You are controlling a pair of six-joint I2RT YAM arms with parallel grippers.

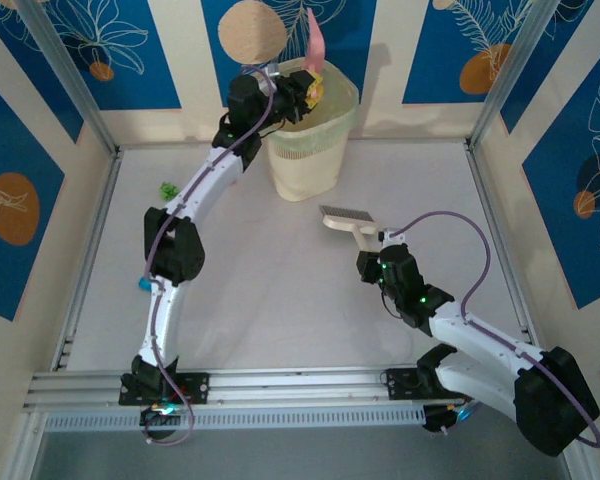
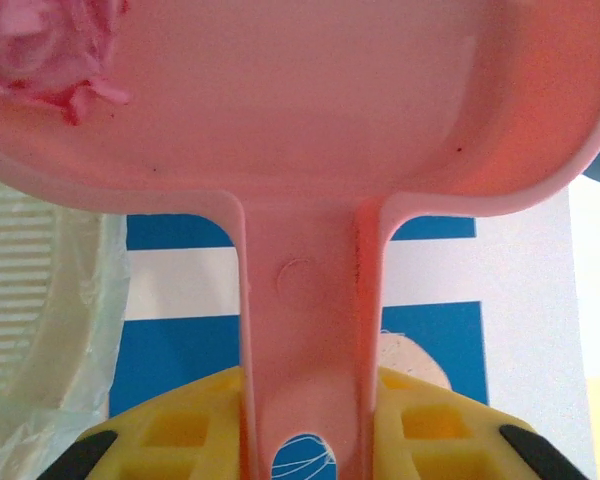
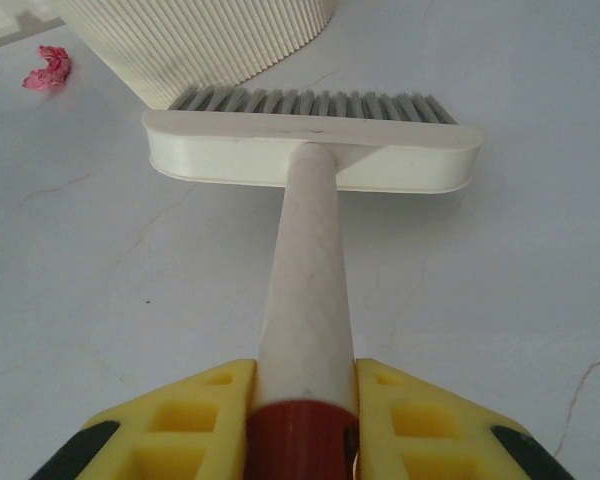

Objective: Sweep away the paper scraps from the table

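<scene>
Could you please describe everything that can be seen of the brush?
The brush has a cream, plastic-looking head, a row of grey bristles and a round cream handle that ends in a red band. The right end effector is shut on the handle at that band. The head sits low over the table, with the bristles pointing toward the ribbed cream bin. Whether the bristles touch the table cannot be told.

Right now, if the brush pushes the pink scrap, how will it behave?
The pink scrap is a small crumpled wad, so probably very light and easy to slide on the smooth table. Its ragged shape may make it tumble or slip past the brush. Lying near the bin, it could lodge against it.
</scene>
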